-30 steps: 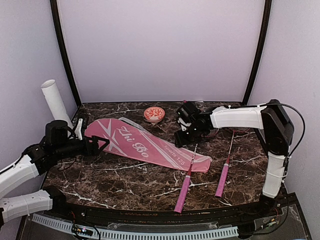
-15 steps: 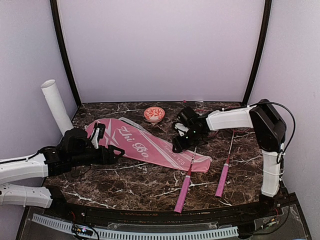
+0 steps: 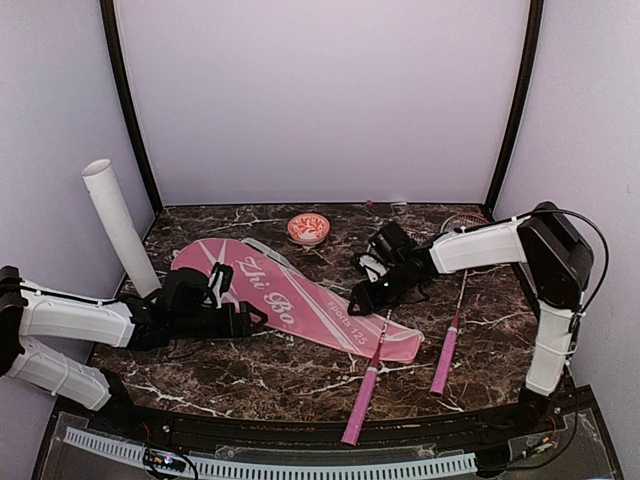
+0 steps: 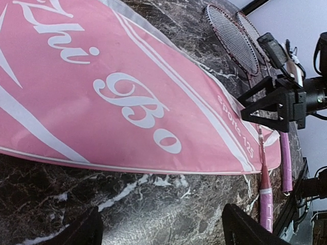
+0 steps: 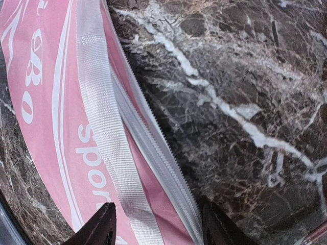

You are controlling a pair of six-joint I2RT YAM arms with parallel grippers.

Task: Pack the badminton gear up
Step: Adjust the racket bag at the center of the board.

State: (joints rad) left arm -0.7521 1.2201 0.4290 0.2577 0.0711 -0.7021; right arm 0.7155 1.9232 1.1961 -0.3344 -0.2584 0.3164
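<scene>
- The pink racket cover (image 3: 290, 295) lies flat across the middle of the marble table (image 3: 250, 375). The left gripper (image 3: 250, 318) hovers low at its near edge with fingers spread wide, holding nothing. If it closes here, we think it may pinch both layers at once and clamp the opening shut.
- The right gripper (image 5: 158, 227) sits over the zipper (image 5: 153, 143) near the narrow end, fingers apart and nothing between the pads. The tape is thin and lies flush on the stone, so the fingertips could scrape the table or slip off the cloth.
- The nearer racket (image 3: 372, 375) meets the cover's narrow tip; we cannot tell whether its shaft lies over or under the fabric. A tug on the cover could drag that racket, and its handle already reaches close to the table's near edge.
- The second racket (image 3: 447, 355) lies just beside the right arm and could be swept sideways.
- The white tube (image 3: 120, 230) leans in the back-left corner, near the left arm; a wide swing could topple it.
- We see no shuttlecocks in any view, so they may get left out.
- The patterned bowl (image 3: 308, 229) sits behind the cover and could be bumped.
</scene>
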